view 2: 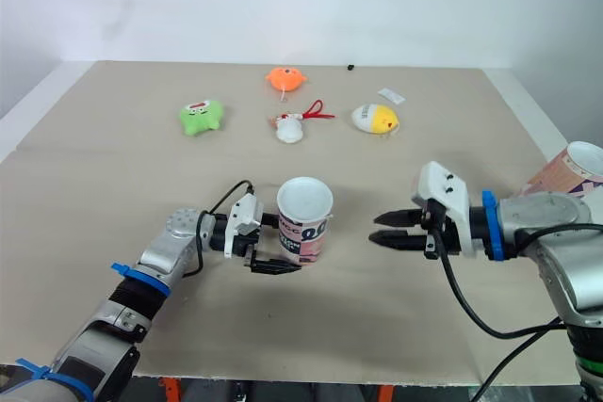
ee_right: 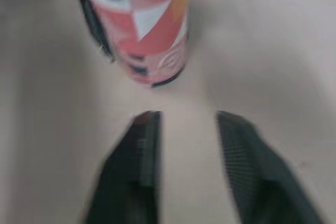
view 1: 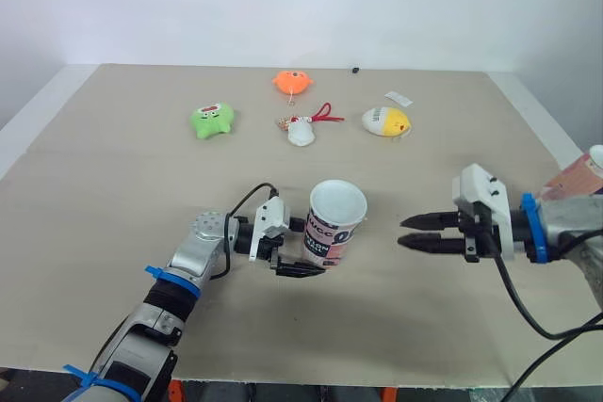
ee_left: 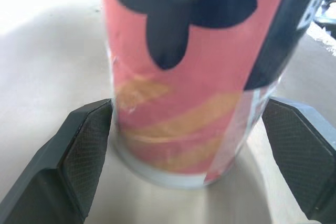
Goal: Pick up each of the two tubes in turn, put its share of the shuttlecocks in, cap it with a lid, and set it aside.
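left gripper (view 1: 303, 249): open; a jaw on each side of tube (view 1: 336, 218); not squeezing | tube: stands up, mouth on top | right gripper (view 1: 403, 232): open, empty; tube ahead of its tips, apart | nearer: left

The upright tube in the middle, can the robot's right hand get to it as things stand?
Probably yes: the right hand points at the tube with only tabletop between, though the left hand straddles it.
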You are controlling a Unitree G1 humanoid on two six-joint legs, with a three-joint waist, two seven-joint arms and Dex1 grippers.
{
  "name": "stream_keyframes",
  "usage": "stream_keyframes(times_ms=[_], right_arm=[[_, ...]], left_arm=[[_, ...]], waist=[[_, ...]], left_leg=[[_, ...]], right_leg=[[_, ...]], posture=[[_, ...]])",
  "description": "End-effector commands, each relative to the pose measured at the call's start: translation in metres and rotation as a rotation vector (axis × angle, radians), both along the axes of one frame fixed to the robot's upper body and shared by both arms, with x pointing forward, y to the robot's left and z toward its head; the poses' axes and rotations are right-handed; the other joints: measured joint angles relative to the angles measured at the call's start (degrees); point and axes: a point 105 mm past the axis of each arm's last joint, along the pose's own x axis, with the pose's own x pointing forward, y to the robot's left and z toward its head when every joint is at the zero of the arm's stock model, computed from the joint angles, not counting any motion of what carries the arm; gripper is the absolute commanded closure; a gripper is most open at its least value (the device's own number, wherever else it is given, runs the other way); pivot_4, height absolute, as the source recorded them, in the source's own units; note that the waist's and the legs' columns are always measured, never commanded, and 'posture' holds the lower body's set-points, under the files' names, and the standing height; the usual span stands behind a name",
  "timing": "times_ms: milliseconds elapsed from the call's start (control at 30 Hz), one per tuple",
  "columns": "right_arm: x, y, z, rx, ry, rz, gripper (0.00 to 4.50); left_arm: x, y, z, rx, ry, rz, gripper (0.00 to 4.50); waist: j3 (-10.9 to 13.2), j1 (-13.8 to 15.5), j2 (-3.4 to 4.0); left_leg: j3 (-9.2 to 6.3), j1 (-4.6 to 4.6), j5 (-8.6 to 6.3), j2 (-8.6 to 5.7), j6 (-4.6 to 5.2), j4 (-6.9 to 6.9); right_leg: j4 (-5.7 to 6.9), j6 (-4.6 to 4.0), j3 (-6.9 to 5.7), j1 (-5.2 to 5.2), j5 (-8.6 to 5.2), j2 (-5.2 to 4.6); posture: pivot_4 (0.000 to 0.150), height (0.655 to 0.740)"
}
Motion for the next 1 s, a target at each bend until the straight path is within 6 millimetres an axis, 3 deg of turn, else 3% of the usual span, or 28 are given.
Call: stream_keyframes(times_ms=[33, 100, 267, 367, 433, 500, 567, 1000], right_arm=[[-0.005, 0.001, 0.005, -0.016, -0.024, 0.03, 0.82], [-0.007, 0.001, -0.001, -0.015, -0.003, 0.036, 0.04], [0.0, 0.017, -0.008, 0.063, -0.015, 0.019, 0.04], [0.008, 0.031, -0.007, 0.162, -0.028, -0.003, 0.04], [0.008, 0.042, -0.017, 0.167, -0.021, 0.011, 0.04], [0.007, 0.055, -0.034, 0.149, -0.005, 0.041, 0.04], [0.005, 0.066, -0.04, 0.166, 0.015, 0.076, 0.04], [0.028, 0.109, -0.045, 0.219, -0.005, 0.191, 0.04]], left_arm=[[-0.004, 0.013, 0.007, 0.006, -0.015, -0.008, 0.0], [-0.002, 0.027, 0.01, 0.019, -0.014, 0.022, 0.0], [-0.001, 0.079, 0.022, 0.059, -0.03, 0.147, 0.0], [-0.006, 0.096, 0.032, 0.045, -0.026, 0.185, 0.0], [-0.015, 0.106, 0.05, -0.017, -0.024, 0.183, 0.0], [-0.032, 0.111, 0.085, -0.191, 0.018, 0.157, 0.0], [-0.043, 0.113, 0.103, -0.262, 0.045, 0.135, 0.0], [-0.063, 0.122, 0.095, -0.189, 0.056, 0.091, 0.0]], waist=[[0.0, -0.1, 0.01], [0.0, -0.06, 0.0], [0.02, -0.26, -0.03], [0.06, -0.3, -0.09], [0.06, 0.01, -0.12], [0.12, -0.02, -0.26], [0.15, -0.01, -0.37], [0.15, -0.05, -0.35]], left_leg=[[0.03, 0.01, 0.0, 0.01, 0.0, -0.01], [0.01, 0.01, 0.0, 0.01, 0.0, -0.01], [-0.01, 0.04, 0.0, 0.12, 0.0, -0.02], [-0.02, 0.04, 0.0, 0.3, -0.01, -0.01], [-0.03, 0.02, 0.01, 0.29, -0.02, -0.02], [-0.03, 0.0, 0.01, 0.29, -0.03, -0.01], [-0.04, -0.02, -0.03, 0.55, -0.09, -0.02], [0.23, 0.16, -0.01, 0.62, -0.11, 0.0]], right_leg=[[0.0, 0.0, 0.03, -0.01, 0.0, 0.0], [0.0, 0.0, 0.02, -0.01, -0.01, 0.01], [0.01, -0.09, -0.04, -0.02, 0.01, 0.06], [0.0, -0.2, -0.09, -0.02, 0.05, 0.18], [0.02, -0.18, -0.1, -0.03, 0.05, 0.16], [0.0, -0.15, -0.11, -0.01, 0.02, 0.12], [0.0, -0.21, -0.15, -0.07, -0.04, 0.09], [0.01, -0.67, -0.13, -0.04, -0.01, 0.34]], posture=[[0.15, 0.74], [0.15, 0.74], [0.15, 0.74], [0.15, 0.74], [0.15, 0.74], [0.15, 0.74], [0.15, 0.74], [0.15, 0.74]])
